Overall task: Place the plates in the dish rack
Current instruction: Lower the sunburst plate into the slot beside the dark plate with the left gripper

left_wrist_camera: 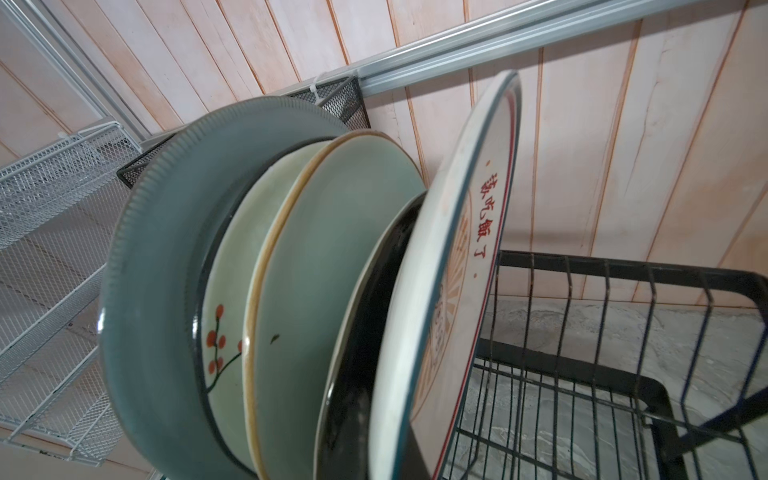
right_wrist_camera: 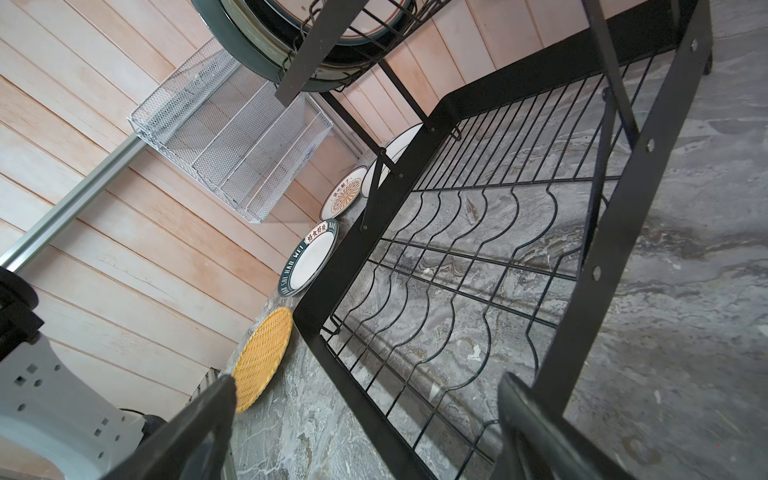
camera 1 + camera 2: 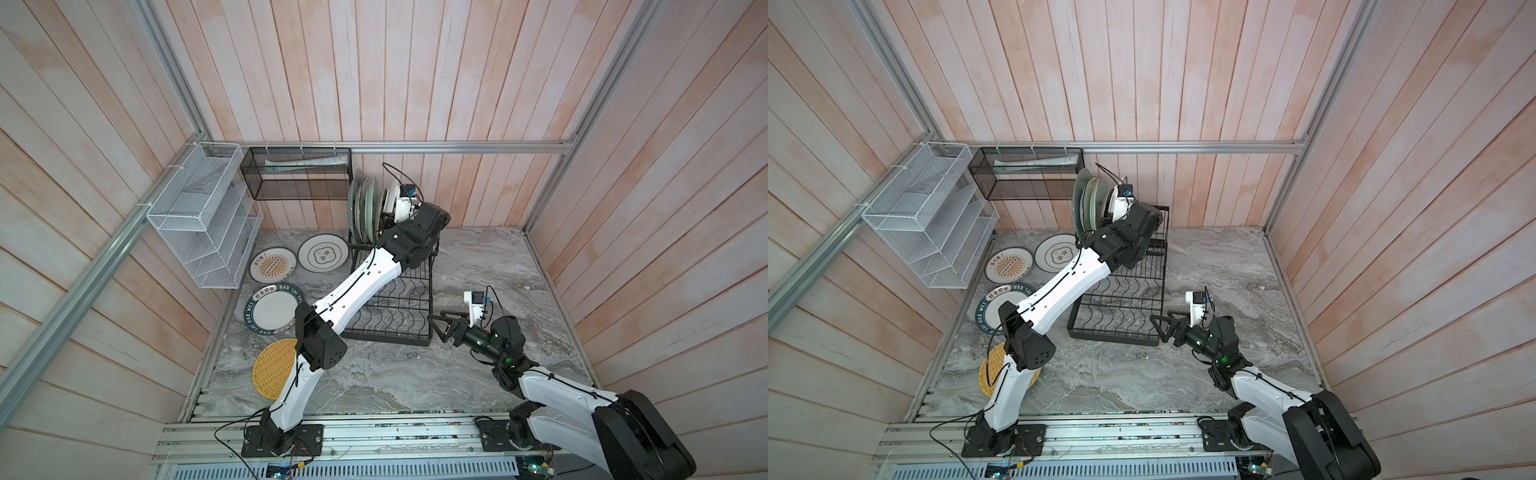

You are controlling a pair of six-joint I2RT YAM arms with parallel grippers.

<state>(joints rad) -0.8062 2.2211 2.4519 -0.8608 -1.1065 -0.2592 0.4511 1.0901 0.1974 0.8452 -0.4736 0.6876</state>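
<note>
Now my left gripper (image 3: 388,216), pinched tight on the rim of the sunburst plate (image 1: 453,291), seems to be seating it in the twelve-o'clock tier of the dish rack (image 3: 428,291), while my right gripper (image 3: 438,326) gapes empty at five o'clock; next comes a gentle release that keeps the plate upright.

Lettering we can read

Round the rim of the dark-rimmed plate (image 3: 272,311) we read "HAO SHI HAO WEI", beside a white banner of Chinese characters. The white plate (image 1: 457,249) standing in the dish rack (image 1: 658,399) bears red 該吃飯了. The cloud-motif plate (image 3: 323,253) shows 食味 at its centre. The sunburst plate (image 3: 273,266) carries characters too small for us.
</note>
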